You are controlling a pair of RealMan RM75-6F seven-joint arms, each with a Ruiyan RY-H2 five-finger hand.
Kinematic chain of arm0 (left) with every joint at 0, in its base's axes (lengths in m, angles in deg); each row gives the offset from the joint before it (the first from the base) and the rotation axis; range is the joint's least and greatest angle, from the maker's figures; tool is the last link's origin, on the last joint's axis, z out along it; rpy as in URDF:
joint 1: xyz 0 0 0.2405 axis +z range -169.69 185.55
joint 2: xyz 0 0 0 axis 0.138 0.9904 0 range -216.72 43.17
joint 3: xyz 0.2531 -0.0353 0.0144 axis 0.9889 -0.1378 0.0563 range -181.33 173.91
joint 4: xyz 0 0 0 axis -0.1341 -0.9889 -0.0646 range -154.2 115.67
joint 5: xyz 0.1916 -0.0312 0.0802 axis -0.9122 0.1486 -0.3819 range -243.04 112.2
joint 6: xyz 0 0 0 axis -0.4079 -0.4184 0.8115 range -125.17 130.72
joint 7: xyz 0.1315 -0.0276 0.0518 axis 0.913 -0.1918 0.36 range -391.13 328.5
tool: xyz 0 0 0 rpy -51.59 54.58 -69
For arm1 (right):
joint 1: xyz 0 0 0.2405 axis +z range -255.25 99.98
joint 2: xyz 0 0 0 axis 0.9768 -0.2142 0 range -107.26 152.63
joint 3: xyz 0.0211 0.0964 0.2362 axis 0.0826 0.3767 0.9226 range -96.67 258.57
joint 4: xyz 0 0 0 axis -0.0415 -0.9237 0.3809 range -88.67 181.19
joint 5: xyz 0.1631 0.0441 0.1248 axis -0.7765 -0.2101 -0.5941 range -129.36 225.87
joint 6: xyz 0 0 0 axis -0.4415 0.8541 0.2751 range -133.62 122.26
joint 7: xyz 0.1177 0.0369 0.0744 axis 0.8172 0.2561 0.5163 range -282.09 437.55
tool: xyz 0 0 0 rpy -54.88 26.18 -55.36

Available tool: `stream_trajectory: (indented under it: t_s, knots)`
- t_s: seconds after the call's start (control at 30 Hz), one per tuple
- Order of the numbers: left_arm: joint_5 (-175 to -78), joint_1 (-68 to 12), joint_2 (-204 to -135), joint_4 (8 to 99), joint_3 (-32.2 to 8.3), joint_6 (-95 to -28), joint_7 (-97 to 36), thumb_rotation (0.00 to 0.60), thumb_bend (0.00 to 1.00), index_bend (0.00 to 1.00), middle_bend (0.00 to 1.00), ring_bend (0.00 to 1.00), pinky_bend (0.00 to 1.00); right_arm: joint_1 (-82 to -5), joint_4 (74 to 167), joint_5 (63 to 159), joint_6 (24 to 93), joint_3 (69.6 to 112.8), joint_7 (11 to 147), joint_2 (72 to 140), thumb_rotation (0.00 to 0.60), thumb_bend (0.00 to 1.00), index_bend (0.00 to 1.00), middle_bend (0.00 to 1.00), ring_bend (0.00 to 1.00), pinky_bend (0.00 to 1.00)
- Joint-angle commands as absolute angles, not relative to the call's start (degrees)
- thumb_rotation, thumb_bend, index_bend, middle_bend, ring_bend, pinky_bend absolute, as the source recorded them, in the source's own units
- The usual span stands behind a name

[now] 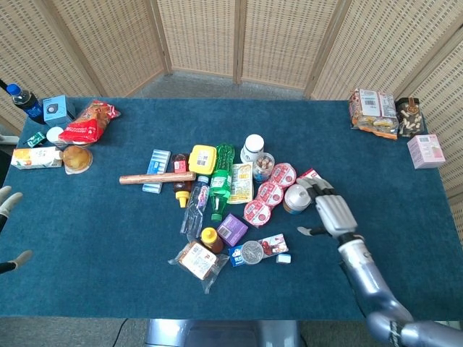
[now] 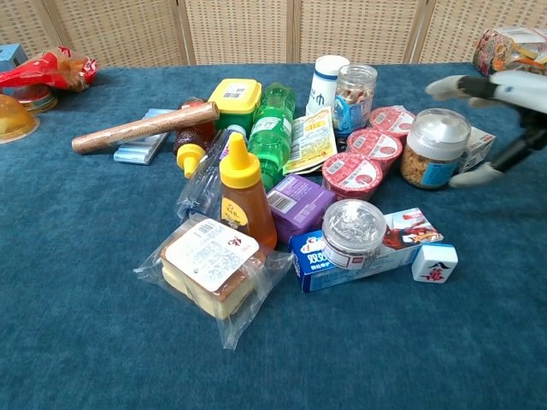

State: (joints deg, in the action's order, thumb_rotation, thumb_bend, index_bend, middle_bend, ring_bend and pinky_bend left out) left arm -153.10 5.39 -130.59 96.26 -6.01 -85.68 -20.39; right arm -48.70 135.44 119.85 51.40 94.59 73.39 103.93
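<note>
**Right hand poised over the white-lidded jar**

Right hand hovers with fingers spread and empty, just beside the white-lidded jar at the pile's three o'clock edge, probably spread wide enough to take its lid. Left hand, also spread and empty, sits far off at nine o'clock on the blue table.

White-lidded jar of brown snacks — upright, beside red-lidded cups.

Right hand — silver ribbed back, grey forearm.
</note>
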Motion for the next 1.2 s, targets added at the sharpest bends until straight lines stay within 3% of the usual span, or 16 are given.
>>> stream_trajectory:
  t_s: [0.03,0.27,0.3,0.37,0.43,0.53,0.87,1.2]
  knots:
    - [-153.03,5.49,-130.44,96.23,-6.09,-85.94,-20.62,0.600,0.03,0.10,0.00,0.00,0.00,-46.03,132.86,116.77,49.41,96.25,70.91,106.82,0.600,0.00,0.00,0.00,0.00,0.00]
    - [-152.58,5.53,-130.19,96.10,-6.32,-86.16,-21.26,0.600,0.03,0.10,0.00,0.00,0.00,-44.17,128.09,114.21,49.64,96.41,69.64,110.23,0.600,0.00,0.01,0.01,0.00,0.02]
    - [-152.50,5.51,-130.20,96.03,-6.35,-86.12,-21.26,0.600,0.03,0.10,0.00,0.00,0.00,-44.34,127.05,114.71,50.65,96.18,69.94,110.95,0.600,0.00,0.04,0.08,0.01,0.11]
    - [-152.37,5.44,-130.25,95.96,-6.36,-85.97,-21.26,0.600,0.03,0.10,0.00,0.00,0.00,-44.72,125.98,115.53,51.93,95.84,70.84,111.63,0.600,0.00,0.14,0.29,0.12,0.33]
    - [-152.28,5.37,-130.29,95.94,-6.36,-85.80,-21.26,0.600,0.03,0.10,0.00,0.00,0.00,-45.20,125.12,116.54,53.32,95.57,72.33,112.17,0.600,0.00,0.33,0.58,0.37,0.59]
    - [-152.45,5.31,-130.41,95.98,-6.30,-85.71,-20.97,0.600,0.03,0.10,0.00,0.00,0.00,-45.85,124.53,118.45,55.54,95.29,74.52,112.47,0.600,0.00,0.45,0.73,0.51,0.71]
    - [-152.78,5.33,-130.61,96.16,-6.13,-85.69,-20.53,0.600,0.03,0.10,0.00,0.00,0.00,-46.99,127.91,121.50,59.79,95.47,76.47,109.96,0.600,0.00,0.51,0.78,0.55,0.73]
    - [-153.01,5.35,-130.54,96.30,-6.06,-85.73,-20.73,0.600,0.03,0.10,0.00,0.00,0.00,-46.14,138.62,120.96,64.02,99.97,72.03,105.56,0.600,0.00,0.51,0.78,0.55,0.73]
